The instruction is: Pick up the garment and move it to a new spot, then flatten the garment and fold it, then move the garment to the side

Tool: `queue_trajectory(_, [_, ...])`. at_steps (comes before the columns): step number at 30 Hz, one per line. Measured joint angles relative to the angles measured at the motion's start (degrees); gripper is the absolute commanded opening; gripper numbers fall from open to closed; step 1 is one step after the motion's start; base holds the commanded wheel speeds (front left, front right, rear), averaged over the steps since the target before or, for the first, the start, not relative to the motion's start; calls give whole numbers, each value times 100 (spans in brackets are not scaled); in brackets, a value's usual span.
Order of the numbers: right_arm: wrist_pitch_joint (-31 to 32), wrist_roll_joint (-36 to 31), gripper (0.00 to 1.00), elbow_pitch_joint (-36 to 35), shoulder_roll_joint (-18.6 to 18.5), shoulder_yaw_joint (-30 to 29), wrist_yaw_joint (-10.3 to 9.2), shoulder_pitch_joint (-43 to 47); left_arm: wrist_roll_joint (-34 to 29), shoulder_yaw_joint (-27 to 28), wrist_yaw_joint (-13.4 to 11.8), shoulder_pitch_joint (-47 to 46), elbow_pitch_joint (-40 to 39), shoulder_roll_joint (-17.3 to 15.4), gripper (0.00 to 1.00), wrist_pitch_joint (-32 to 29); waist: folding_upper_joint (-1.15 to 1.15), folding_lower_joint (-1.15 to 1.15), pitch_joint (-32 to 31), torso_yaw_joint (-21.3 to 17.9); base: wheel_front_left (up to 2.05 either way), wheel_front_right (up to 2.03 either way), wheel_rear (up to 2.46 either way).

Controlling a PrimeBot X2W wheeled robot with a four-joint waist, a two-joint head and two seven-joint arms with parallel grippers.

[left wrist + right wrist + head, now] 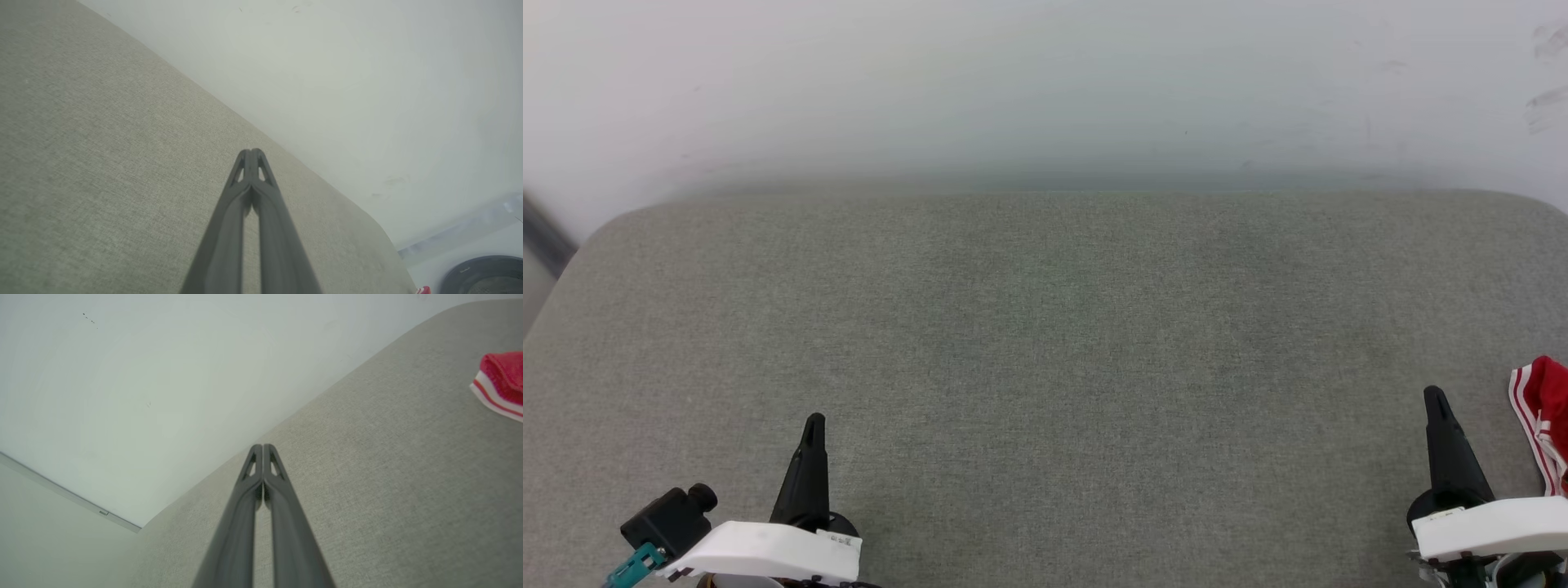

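Black left gripper point(814, 420) and right gripper point(1435, 394), both clenched and empty, above grey cushion point(1045, 327); garment point(1543, 420) near the right.

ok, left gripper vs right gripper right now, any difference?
Place: the left gripper sits at the lower left with bare grey cushion around it. The right gripper sits at the lower right, next to the garment but apart from it.
Lean: the left gripper's tip tilts toward the right, and the right gripper's tip tilts toward the left.
Shared: both are shut and hold nothing.
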State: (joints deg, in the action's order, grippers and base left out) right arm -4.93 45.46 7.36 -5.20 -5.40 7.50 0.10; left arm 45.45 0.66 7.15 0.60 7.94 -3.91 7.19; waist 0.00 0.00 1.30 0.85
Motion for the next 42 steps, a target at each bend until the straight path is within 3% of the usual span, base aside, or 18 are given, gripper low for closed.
queue_trajectory(42, [649, 2660, 0, 377, 125, -63, 0, -343, 2763, 197, 16, -350, 338, -41, 0, -675, 0, 0, -53, -41, 0, 0, 0])
